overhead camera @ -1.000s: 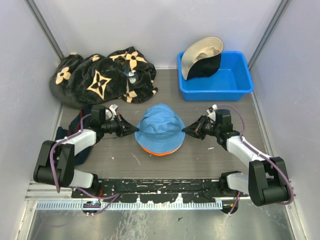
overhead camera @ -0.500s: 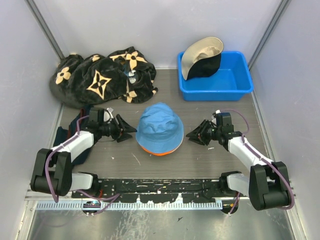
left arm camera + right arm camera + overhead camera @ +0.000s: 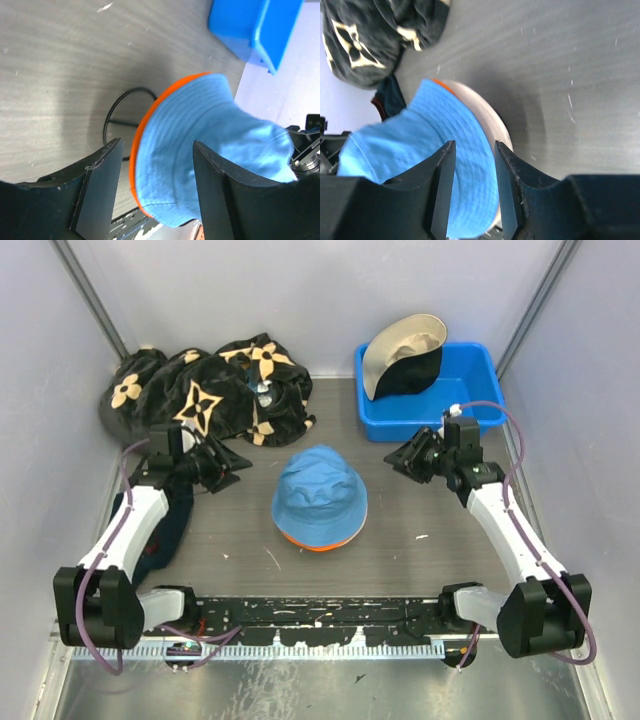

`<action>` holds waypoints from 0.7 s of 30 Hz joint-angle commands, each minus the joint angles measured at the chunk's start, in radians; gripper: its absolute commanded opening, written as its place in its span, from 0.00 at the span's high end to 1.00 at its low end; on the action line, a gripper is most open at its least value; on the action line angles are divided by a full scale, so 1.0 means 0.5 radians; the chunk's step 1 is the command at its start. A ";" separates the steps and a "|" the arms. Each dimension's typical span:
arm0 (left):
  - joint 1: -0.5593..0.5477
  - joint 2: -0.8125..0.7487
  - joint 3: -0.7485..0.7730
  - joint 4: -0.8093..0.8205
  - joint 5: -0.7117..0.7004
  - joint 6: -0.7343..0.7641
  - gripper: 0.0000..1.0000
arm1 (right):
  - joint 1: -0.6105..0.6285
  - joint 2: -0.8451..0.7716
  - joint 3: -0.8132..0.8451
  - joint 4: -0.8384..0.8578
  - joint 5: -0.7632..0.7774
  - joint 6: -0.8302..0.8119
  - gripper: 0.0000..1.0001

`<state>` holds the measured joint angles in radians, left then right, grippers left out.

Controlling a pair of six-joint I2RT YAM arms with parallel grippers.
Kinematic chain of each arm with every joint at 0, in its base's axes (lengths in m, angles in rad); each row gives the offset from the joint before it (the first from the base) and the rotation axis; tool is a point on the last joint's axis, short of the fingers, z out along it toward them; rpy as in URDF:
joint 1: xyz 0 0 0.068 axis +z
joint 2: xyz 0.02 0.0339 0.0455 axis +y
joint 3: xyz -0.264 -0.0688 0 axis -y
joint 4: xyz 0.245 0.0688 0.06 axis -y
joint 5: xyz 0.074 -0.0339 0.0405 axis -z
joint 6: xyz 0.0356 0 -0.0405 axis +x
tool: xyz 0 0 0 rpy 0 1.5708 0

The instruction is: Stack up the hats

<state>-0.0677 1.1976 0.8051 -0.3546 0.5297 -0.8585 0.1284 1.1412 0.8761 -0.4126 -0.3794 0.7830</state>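
My left gripper point(image 3: 236, 460) stood partly open and empty, left of the table's point(image 3: 440, 550) centre, its tips turned toward the light blue hat point(image 3: 320, 492) but clear of it; my right gripper point(image 3: 394, 456) was open too, its jaws set closer together than the left's, holding nothing and likewise apart from the hat on the other side. The light blue hat sat in the middle of the table on top of the orange hat point(image 3: 312, 545), of which only a strip of brim showed along the near edge; from my left wrist I saw both hats beyond my dark fingers point(image 3: 100, 190), well past their tips. The cream hat point(image 3: 400, 340) was propped over the black hat point(image 3: 412, 375) in the left part of the blue bin point(image 3: 470, 425) at the far right corner; the black cloth point(image 3: 195, 400) with tan flowers lay heaped at the far left; the navy garment point(image 3: 178, 525) lay under my left arm.
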 commanded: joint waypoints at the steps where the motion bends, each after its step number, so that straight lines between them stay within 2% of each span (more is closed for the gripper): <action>1: 0.003 0.116 0.312 -0.199 -0.062 0.120 0.35 | -0.022 0.182 0.365 -0.033 0.255 -0.063 0.55; 4: 0.003 0.253 0.438 -0.197 -0.005 0.129 0.35 | -0.038 0.402 0.604 0.048 0.352 -0.125 0.50; 6: 0.004 0.325 0.484 -0.148 0.051 0.129 0.35 | -0.062 0.564 0.762 0.130 0.397 -0.171 0.44; 9: 0.004 0.380 0.475 -0.076 0.065 0.072 0.36 | -0.093 0.835 0.972 0.252 0.410 -0.241 0.29; 16: 0.004 0.392 0.596 -0.140 -0.013 0.088 0.38 | -0.107 1.408 1.660 0.171 0.755 -0.265 0.18; 21: 0.007 0.438 0.686 -0.249 -0.048 0.176 0.38 | -0.101 1.652 1.833 0.349 0.884 -0.072 0.18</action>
<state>-0.0677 1.4036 1.1038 -0.4358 0.5201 -0.8116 0.0761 1.9270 1.7111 -0.3321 -0.0383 0.6853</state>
